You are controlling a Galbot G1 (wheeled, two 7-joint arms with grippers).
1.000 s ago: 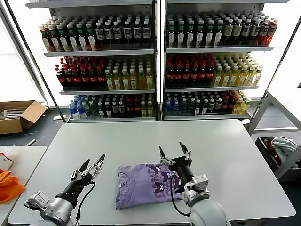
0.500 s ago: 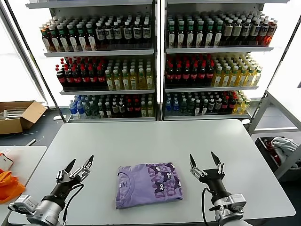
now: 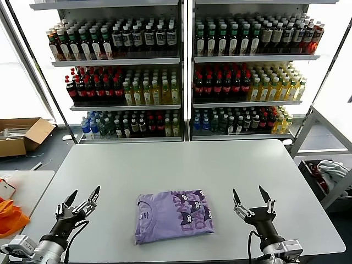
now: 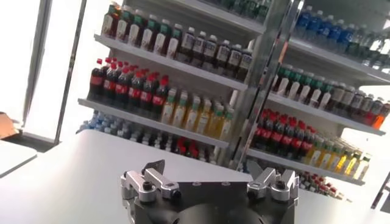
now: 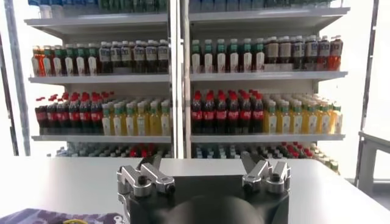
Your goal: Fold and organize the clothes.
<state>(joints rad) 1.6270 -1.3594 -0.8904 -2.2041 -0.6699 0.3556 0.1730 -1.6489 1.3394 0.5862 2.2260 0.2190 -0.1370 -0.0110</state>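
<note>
While both arms have drawn back toward the near edge, the left gripper (image 3: 78, 197) and right gripper (image 3: 252, 198) hang with fingers spread, empty, farther out to either side of the folded lavender T-shirt (image 3: 172, 215), which lies unmoved on the counter (image 3: 165, 165).

Both wrist views cut the T-shirt (image 5: 55, 216) almost entirely off.
</note>
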